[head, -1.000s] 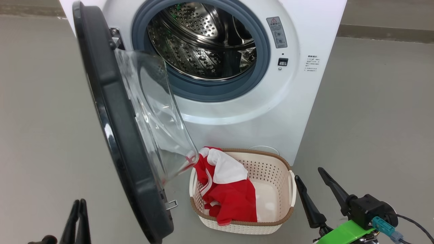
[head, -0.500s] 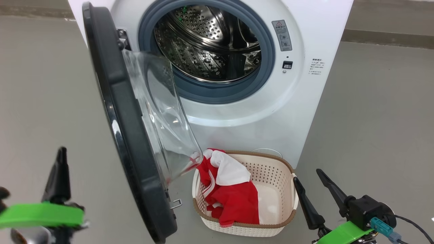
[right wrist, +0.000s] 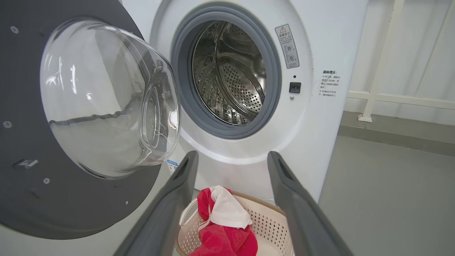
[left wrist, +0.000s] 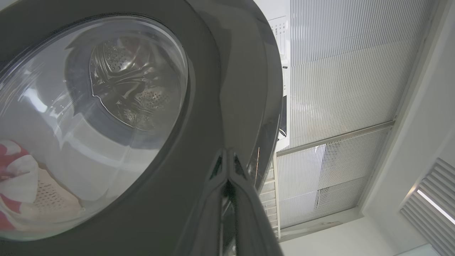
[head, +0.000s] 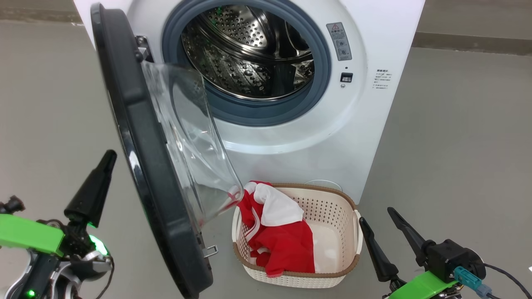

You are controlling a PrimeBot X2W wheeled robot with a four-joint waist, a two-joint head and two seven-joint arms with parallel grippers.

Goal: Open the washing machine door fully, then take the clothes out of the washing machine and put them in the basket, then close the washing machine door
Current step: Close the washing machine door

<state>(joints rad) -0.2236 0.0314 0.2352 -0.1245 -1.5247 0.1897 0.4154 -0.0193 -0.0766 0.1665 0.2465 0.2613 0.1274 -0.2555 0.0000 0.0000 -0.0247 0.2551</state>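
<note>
Lower left, the left gripper (head: 109,157) had its fingers pressed together, holding nothing, near the outer rim of the open washing machine door (head: 143,174) at centre left. Lower right, the right gripper (head: 376,214) had its fingers wide apart, empty, beside the basket (head: 332,192) at bottom centre, where the clothes (head: 286,245) lay.

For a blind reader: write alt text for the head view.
The washing machine door stands wide open on a bare steel drum. Red and white clothes lie in the basket below. The left gripper is shut beside the door, the right gripper open beside the basket.
</note>
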